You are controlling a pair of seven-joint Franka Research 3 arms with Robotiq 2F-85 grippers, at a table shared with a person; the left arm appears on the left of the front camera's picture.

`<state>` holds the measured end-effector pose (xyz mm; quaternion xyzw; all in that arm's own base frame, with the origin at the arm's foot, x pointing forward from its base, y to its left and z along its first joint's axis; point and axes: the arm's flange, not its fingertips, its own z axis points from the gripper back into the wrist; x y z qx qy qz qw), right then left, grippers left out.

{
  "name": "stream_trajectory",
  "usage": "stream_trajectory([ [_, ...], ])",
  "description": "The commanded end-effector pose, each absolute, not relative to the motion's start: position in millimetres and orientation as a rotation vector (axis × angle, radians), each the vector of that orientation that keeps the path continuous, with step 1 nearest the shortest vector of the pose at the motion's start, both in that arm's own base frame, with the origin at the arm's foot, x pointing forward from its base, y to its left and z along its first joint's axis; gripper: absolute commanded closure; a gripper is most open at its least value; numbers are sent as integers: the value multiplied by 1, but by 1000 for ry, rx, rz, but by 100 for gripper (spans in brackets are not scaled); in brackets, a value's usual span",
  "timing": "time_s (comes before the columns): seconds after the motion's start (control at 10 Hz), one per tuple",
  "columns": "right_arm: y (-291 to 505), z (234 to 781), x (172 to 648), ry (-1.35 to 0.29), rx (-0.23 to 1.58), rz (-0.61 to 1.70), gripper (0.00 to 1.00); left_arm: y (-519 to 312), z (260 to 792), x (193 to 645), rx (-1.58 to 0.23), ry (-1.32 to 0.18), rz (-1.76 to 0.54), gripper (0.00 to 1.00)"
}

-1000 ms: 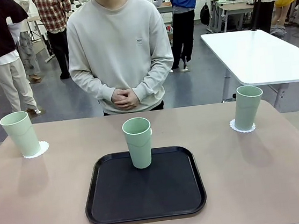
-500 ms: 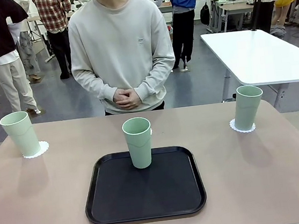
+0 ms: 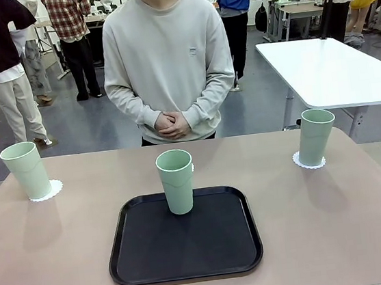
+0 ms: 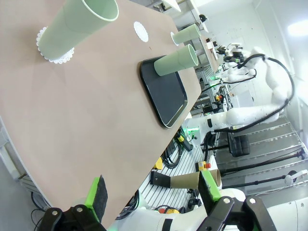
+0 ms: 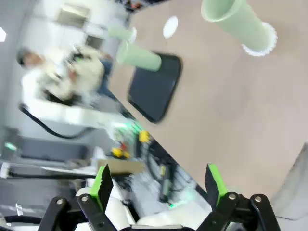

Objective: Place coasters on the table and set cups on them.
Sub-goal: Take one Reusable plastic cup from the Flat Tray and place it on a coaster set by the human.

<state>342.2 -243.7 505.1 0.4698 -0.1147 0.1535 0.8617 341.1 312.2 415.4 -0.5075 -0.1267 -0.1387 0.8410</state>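
Bright even overhead light; soft shadows; right wrist view motion-blurred.

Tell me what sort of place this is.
Probably a robotics lab or workshop hall: a bare grey floor, a white work table with people standing about behind, and cables and metal framing beneath the tan table.

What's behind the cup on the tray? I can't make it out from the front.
A white coaster lies bare on the table just past the tray. From the front the cup hides nearly all of it; the left wrist view shows it whole.
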Motion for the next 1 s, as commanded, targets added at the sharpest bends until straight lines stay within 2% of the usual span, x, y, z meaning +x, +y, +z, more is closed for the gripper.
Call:
stream_trajectory([
  [0.0,-150,562,333,-298,680,482,0,313,417,339,-1070,-274,-294,0],
  [0.3,-17,590,339,-335,445,719,0,313,417,339,-1070,-274,-294,0],
  [0.5,68,563,347,-354,365,962,0,313,417,339,-1070,-274,-294,0],
  [0.7,116,523,359,-369,290,1095,0,313,417,339,-1070,-274,-294,0],
  [0.9,139,484,373,-272,293,1167,0,313,417,339,-1070,-274,-294,0],
])
